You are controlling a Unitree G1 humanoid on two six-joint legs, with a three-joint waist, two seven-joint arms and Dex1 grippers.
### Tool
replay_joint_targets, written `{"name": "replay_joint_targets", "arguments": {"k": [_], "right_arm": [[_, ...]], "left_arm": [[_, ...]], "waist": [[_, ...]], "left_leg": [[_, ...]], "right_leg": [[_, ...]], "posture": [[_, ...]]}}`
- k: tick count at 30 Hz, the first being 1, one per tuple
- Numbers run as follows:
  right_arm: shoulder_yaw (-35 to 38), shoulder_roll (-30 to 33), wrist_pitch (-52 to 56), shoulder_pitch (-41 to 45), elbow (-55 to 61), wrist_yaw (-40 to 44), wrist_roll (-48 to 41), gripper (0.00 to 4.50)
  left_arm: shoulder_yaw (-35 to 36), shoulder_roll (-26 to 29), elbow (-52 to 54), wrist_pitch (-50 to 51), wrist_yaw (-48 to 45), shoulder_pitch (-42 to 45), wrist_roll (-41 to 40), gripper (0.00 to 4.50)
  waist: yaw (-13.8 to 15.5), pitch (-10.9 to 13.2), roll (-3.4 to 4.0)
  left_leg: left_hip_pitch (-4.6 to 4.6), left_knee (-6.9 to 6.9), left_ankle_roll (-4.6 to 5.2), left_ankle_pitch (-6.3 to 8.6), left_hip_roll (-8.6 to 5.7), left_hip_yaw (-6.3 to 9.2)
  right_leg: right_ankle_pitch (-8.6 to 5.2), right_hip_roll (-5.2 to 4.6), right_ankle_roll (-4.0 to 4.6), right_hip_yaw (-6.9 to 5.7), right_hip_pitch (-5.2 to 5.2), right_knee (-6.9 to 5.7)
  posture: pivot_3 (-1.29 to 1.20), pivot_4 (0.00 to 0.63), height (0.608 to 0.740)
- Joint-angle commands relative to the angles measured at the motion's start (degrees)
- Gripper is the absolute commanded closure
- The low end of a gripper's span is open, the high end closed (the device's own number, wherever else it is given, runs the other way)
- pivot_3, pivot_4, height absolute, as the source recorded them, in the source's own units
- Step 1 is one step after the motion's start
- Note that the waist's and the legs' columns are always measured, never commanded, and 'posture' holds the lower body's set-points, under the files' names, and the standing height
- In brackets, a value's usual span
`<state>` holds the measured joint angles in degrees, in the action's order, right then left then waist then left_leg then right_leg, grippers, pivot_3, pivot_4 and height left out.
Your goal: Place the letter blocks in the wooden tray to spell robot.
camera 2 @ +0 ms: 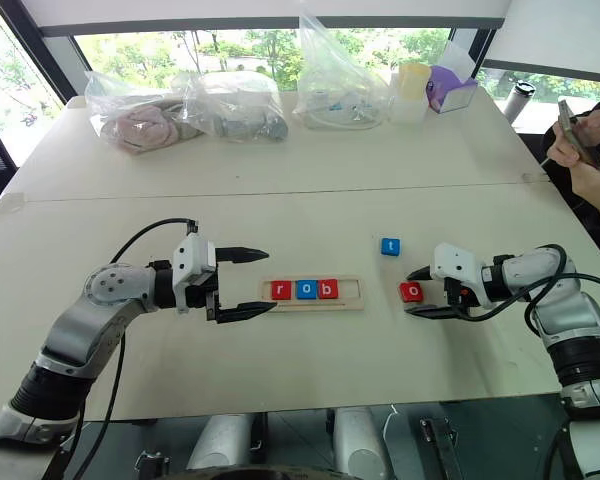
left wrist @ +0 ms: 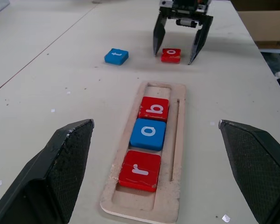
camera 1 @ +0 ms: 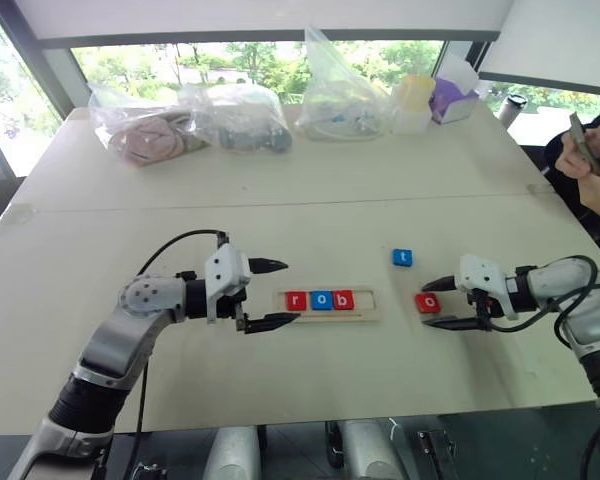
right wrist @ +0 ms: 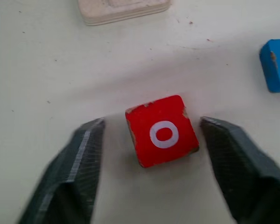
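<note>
So the wooden tray (camera 1: pixel 325 302) holds three letter blocks: red r (camera 1: pixel 296 300), blue o (camera 1: pixel 321 300), red b (camera 1: pixel 343 299). The right gripper (right wrist: pixel 151 140) sits open around the red o block (right wrist: pixel 161 131) on the table (camera 1: pixel 280 200), not touching. The left gripper (camera 1: pixel 270 294) is wide open and empty. The blue t block (camera 1: pixel 402 257) lies nearby.

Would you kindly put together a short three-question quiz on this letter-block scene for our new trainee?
1. Which letters already sit in the wooden tray, in order?
2. True or false: the blue t block lies on the table, outside the tray.
3. The right hand straddles which block? A) blue o B) red o C) red b

Key:
1. r, o, b: red r block, blue o block, red b block.
2. True.
3. B: the red o block lies between its fingers, gaps showing on both sides.
</note>
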<state>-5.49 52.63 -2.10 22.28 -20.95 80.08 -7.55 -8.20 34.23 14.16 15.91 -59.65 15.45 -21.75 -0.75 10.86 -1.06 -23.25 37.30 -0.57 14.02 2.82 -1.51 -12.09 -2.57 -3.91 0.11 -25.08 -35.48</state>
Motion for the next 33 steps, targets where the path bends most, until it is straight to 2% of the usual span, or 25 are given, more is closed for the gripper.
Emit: {"name": "replay_joint_targets", "arguments": {"k": [1, 7, 13, 23, 33], "right_arm": [[0.21, -0.51, -0.47, 1.13, 0.09, -0.46, 0.19, 3.32], [-1.51, -1.94, 4.60, 2.35, 10.94, -2.23, -0.02, 3.35], [-4.13, -4.38, 15.08, 4.51, 19.79, -3.65, -1.24, 3.35], [-7.79, -5.41, 19.14, 5.02, 22.31, -4.36, -0.06, 3.35], [-9.48, -7.26, 17.91, 6.30, 20.97, -5.55, 1.12, 3.35]], "left_arm": [[0.71, 0.25, 1.73, -0.75, 0.17, 0.24, 0.00, 0.00], [0.59, 0.19, 1.70, -0.78, 0.23, 0.16, 0.04, 0.00], [0.26, -0.28, 1.38, -0.88, 0.41, 0.67, 0.17, 0.00], [0.52, -0.60, 2.08, -0.87, 1.50, -0.16, 0.37, 0.00], [0.54, -0.68, 2.93, -0.51, 2.57, -0.79, 0.26, 0.00]], "waist": [[0.06, 0.00, 0.00], [-0.10, 0.00, 0.01], [0.22, 0.00, 0.01], [0.15, 0.00, 0.01], [0.12, 0.00, 0.01]], "left_leg": [[0.00, 0.01, 0.00, 0.00, 0.00, 0.00], [0.01, 0.02, -0.01, 0.00, 0.00, 0.00], [-0.01, 0.03, -0.02, -0.01, 0.00, 0.01], [-0.03, 0.06, -0.03, -0.02, -0.02, 0.01], [-0.03, 0.06, -0.03, -0.02, -0.01, 0.01]], "right_leg": [[0.00, 0.00, 0.00, 0.00, 0.01, -0.01], [0.00, 0.00, 0.00, 0.02, -0.01, -0.08], [0.00, 0.00, 0.00, 0.01, -0.09, -0.23], [0.11, -0.02, 0.19, 0.01, -0.09, -0.23], [0.11, -0.02, 0.19, 0.01, -0.11, -0.26]], "posture": [[0.00, 0.150, 0.740], [0.00, 0.150, 0.740], [0.00, 0.150, 0.740], [0.00, 0.150, 0.740], [0.00, 0.150, 0.740]]}}
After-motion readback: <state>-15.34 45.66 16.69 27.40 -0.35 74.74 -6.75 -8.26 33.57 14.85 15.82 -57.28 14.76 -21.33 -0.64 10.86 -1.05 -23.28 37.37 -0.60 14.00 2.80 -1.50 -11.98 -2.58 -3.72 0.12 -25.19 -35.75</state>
